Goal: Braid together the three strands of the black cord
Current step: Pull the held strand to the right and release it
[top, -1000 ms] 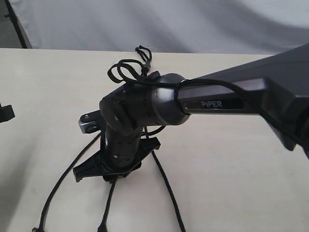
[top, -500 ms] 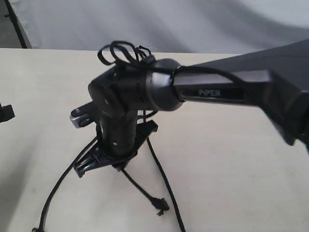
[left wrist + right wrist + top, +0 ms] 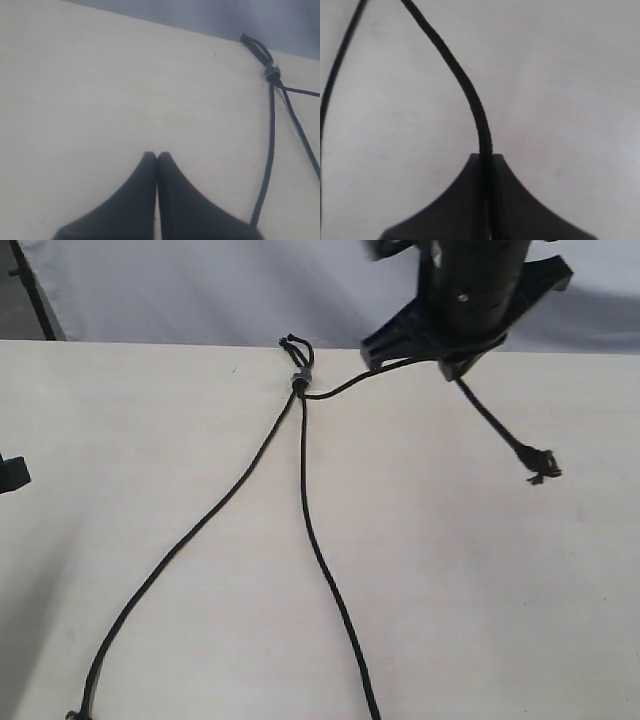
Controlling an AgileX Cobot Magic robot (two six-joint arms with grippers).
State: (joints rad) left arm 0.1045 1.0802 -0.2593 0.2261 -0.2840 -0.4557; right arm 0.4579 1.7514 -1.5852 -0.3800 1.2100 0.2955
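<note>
The black cord's grey-black bead [image 3: 300, 380] and its short loop [image 3: 294, 344] lie near the table's far edge. One strand [image 3: 190, 535] runs from the bead toward the near left. A second strand [image 3: 318, 550] runs almost straight toward the front. My right gripper [image 3: 450, 360] is raised at the back right, shut on the third strand [image 3: 345, 388]; that strand's tail hangs down to a knotted tip [image 3: 540, 468]. The right wrist view shows the strand [image 3: 465, 85] clamped in my right gripper [image 3: 486, 156]. My left gripper [image 3: 156, 155] is shut on nothing, well apart from the bead [image 3: 271, 75].
The pale table [image 3: 500, 590] ends at a far edge just behind the loop, with a grey backdrop [image 3: 180, 290] beyond. A black part [image 3: 10, 475] shows at the left edge of the exterior view.
My right arm has lifted from the table's middle and swung to the back right, carrying one strand with it. The bead and the other two strands now show, lying straight.
</note>
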